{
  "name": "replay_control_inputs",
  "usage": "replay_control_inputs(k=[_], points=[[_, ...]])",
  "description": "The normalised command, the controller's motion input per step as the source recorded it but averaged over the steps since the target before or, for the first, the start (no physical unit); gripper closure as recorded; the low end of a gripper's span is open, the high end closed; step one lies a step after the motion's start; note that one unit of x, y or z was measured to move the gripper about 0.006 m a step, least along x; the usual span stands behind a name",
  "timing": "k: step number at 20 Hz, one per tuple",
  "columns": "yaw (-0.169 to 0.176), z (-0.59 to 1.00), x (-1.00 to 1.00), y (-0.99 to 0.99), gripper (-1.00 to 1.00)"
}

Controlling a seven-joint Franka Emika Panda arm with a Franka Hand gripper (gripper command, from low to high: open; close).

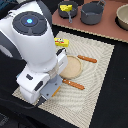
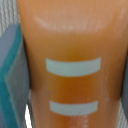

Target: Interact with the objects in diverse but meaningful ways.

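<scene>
Dark bench (image 1: 112, 95) carried a pale woven placemat (image 1: 97, 60), laid as a place setting: a round plate (image 1: 71, 67) flanked by orange-handled cutlery (image 1: 87, 59), all just beyond the end effector (image 1: 49, 92), which hung low over the mat's near corner. A yellow box (image 1: 61, 42) sat farther off behind it. In the wrist view, the golden-brown bread loaf (image 2: 72, 65) filled the frame between grey-teal fingers (image 2: 12, 75), so the end effector appeared clamped on it.
</scene>
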Motion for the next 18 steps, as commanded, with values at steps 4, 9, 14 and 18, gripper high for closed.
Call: replay_control_inputs(k=[4,9,14,18], points=[[0.0,0.72,0.48,-0.17,1.0],[0.0,0.58,0.76,0.42,1.0],[0.0,0.41,0.65,0.72,1.0],[0.0,0.25,0.5,0.81,1.0]])
